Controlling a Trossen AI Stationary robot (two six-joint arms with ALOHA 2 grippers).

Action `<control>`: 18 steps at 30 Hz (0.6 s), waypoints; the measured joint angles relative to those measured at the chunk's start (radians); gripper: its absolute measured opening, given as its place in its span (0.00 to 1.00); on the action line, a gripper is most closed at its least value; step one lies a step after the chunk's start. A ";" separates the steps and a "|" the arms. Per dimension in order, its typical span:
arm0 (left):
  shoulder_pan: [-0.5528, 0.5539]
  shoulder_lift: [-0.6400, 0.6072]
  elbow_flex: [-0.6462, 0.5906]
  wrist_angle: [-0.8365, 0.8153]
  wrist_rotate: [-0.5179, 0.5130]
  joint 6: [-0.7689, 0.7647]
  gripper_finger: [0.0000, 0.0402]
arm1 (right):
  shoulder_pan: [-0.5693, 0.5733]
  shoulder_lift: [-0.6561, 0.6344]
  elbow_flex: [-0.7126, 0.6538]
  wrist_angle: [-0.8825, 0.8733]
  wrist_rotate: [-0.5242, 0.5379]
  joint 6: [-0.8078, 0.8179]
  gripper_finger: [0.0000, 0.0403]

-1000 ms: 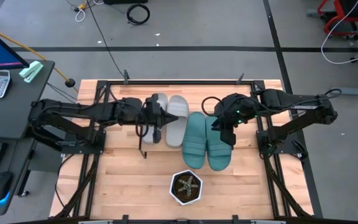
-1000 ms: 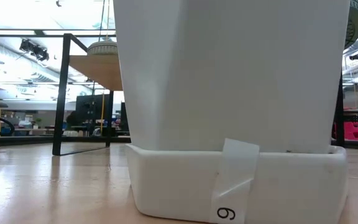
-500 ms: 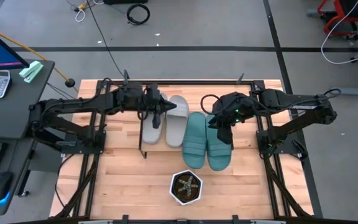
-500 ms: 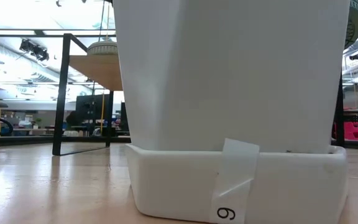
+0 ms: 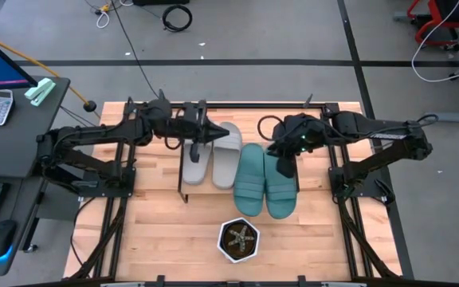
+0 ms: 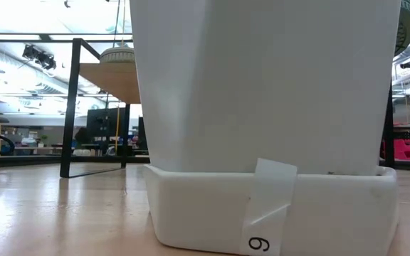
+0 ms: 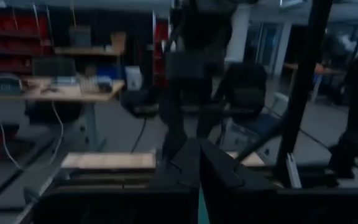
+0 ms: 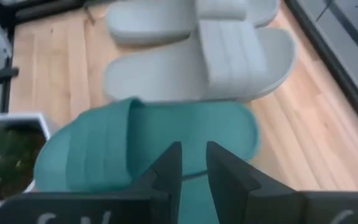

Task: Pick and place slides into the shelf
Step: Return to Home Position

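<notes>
Two light grey slides [image 5: 196,166] [image 5: 228,150] and two teal slides [image 5: 249,187] [image 5: 281,195] lie side by side, soles down, on the top board of the shelf [image 6: 109,78], whose black frame [image 5: 183,179] shows at its left end. My left gripper [image 5: 210,132] hovers shut above the far ends of the grey slides, pointing level toward the table's right. My right gripper [image 5: 284,166] hangs above the teal slides, slanting down, its fingers [image 8: 166,171] a little apart with nothing between them. One teal slide [image 8: 104,149] lies below them.
A white hexagonal pot with a plant [image 5: 239,241] stands near the table's front edge and fills most of the low view [image 6: 262,107]. Bare wooden tabletop [image 5: 150,231] lies left and right of the pot. Both arms' frames flank the table.
My left gripper has swung from above the left grey slide toward the table's far edge and tipped up to level, staying shut. The slides lie where they were.
</notes>
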 joint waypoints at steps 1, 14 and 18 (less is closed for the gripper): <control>0.005 0.000 0.000 0.018 0.000 -0.004 0.04 | -0.012 0.000 0.000 0.012 0.002 0.000 0.20; 0.049 -0.192 -0.336 0.362 -0.092 -0.185 0.02 | -0.133 0.000 0.000 0.068 -0.012 0.029 0.20; 0.053 -0.302 -0.456 0.397 -0.183 -0.220 0.04 | -0.142 0.000 0.000 0.072 -0.014 -0.024 0.20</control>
